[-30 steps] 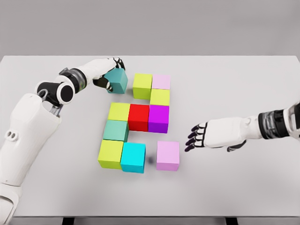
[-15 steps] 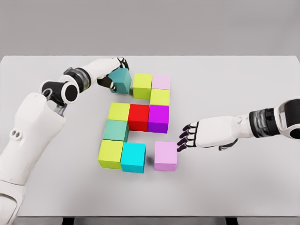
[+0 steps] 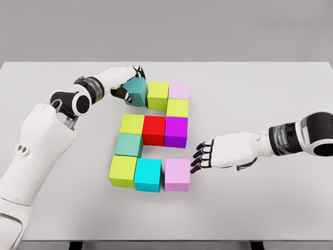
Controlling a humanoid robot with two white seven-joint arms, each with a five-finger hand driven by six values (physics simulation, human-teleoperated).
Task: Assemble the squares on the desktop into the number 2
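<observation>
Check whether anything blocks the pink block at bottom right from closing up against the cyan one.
Nothing visible does. The pink block sits just right of the cyan block with only a sliver of bare table between them; the right hand touches its right side.

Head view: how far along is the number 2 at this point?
Nearly done. Middle row, left column and top right cubes sit in place. The left hand grips the teal cube, close beside the top yellow-green cube. The right hand, fingers open, touches the pink cube, which sits by the cyan cube. Left: close any gaps, release.
</observation>
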